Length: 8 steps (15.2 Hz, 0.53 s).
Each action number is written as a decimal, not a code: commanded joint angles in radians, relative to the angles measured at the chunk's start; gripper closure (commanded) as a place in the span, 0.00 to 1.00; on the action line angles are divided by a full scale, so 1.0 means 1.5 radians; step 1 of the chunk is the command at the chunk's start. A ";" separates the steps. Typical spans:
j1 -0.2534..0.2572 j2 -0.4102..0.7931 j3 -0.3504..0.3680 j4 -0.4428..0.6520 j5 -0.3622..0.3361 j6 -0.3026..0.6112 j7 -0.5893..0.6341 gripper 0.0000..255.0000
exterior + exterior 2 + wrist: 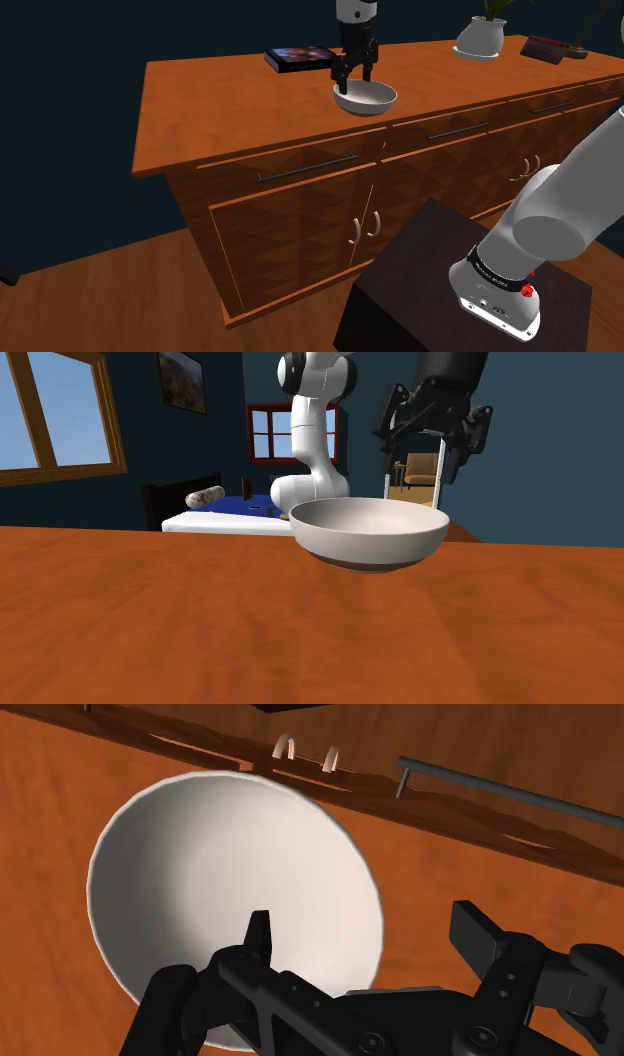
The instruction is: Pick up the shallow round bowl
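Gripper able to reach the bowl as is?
Likely yes. The open gripper hangs above the bowl rim, one finger over the inside, one outside, with nothing between.

The desk [215,105] is viewed from high beside the stand [430,285] in the shoulder view. In the second exterior view its top is seen low and close, facing the arm [314,442]. The bowl [368,534] is shared by all views and looked into closely from the wrist.

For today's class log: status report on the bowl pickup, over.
Gripper open, over rim of white bowl. Bowl on wooden top, not held. Path clear.
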 commanded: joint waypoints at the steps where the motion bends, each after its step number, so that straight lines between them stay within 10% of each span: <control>1: 0.003 0.060 0.006 0.064 -0.010 -0.009 0.007 0.00; 8: 0.004 0.070 0.006 0.022 -0.012 0.042 0.015 0.00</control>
